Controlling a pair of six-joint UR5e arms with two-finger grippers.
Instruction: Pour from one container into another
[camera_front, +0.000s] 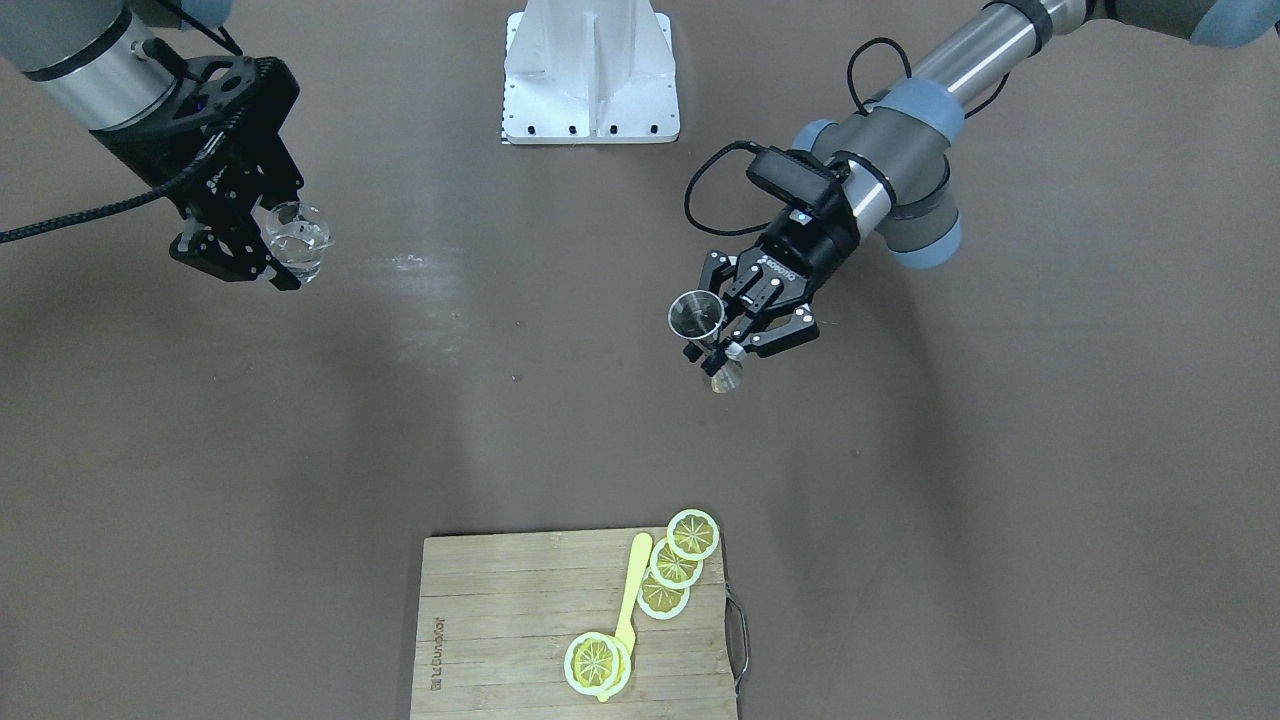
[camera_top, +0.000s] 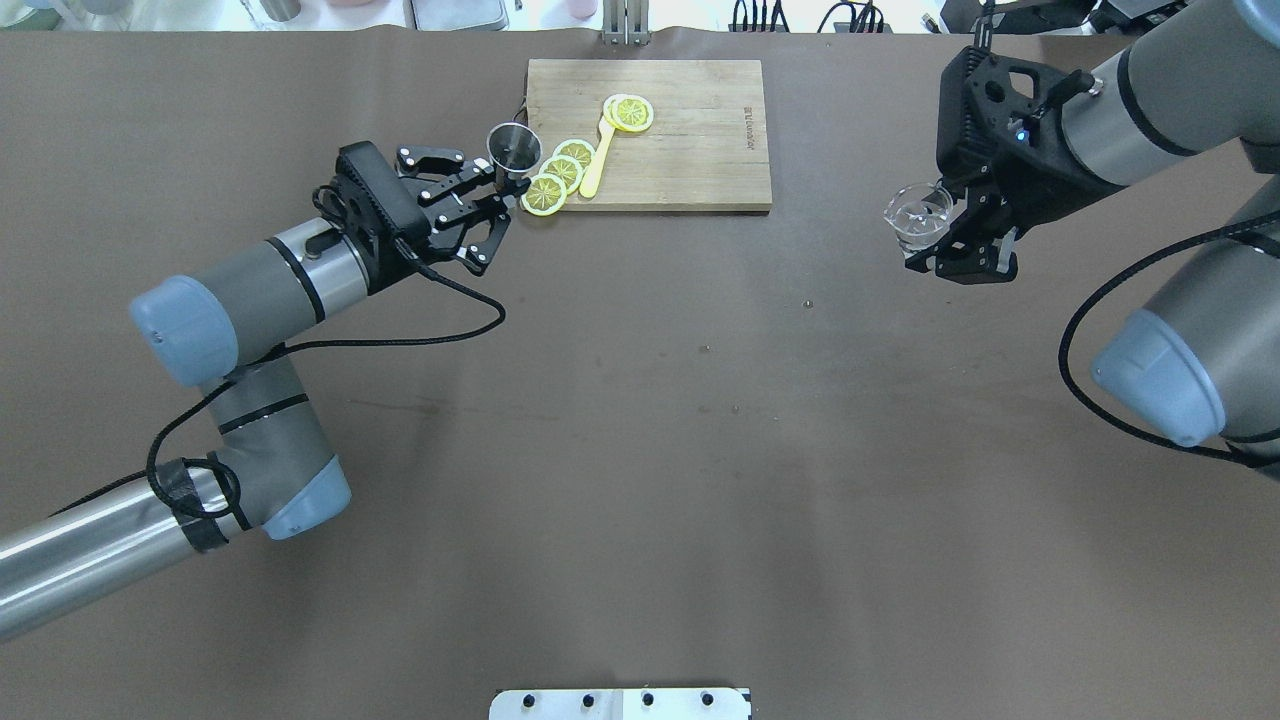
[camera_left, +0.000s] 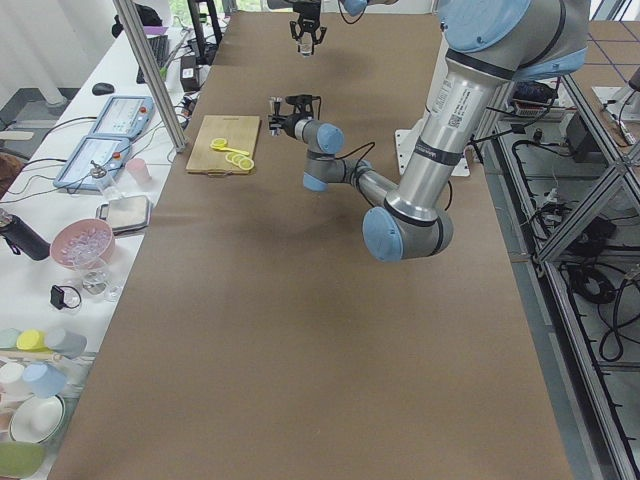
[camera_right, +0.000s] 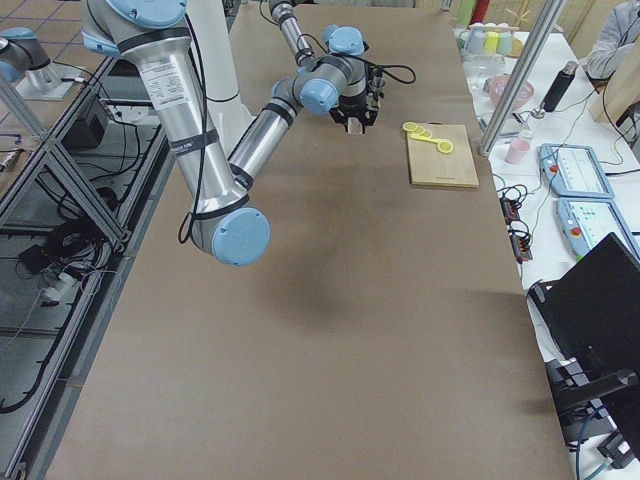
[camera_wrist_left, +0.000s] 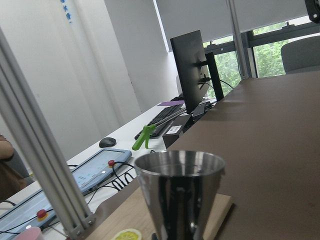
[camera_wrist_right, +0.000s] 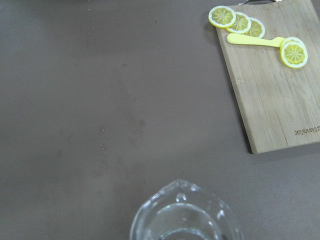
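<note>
A small steel jigger (camera_front: 697, 318) hangs above the table with my left gripper (camera_front: 716, 352) shut on its narrow waist. In the overhead view the jigger (camera_top: 513, 150) and left gripper (camera_top: 503, 182) sit by the near-left corner of the cutting board. The jigger (camera_wrist_left: 180, 195) fills the lower left wrist view, upright. My right gripper (camera_front: 272, 252) is shut on a clear glass beaker (camera_front: 297, 240) with a pour spout, held upright in the air. In the overhead view the beaker (camera_top: 918, 216) and right gripper (camera_top: 952, 240) are far right, well apart from the jigger. The beaker rim (camera_wrist_right: 185, 217) shows in the right wrist view.
A wooden cutting board (camera_front: 500, 600) lies at the table's far edge from the robot, carrying lemon slices (camera_front: 692, 533) and a yellow utensil (camera_front: 630, 595). The white robot base (camera_front: 590, 75) stands at the table's opposite edge. A side bench (camera_left: 60, 250) holds bowls and cups.
</note>
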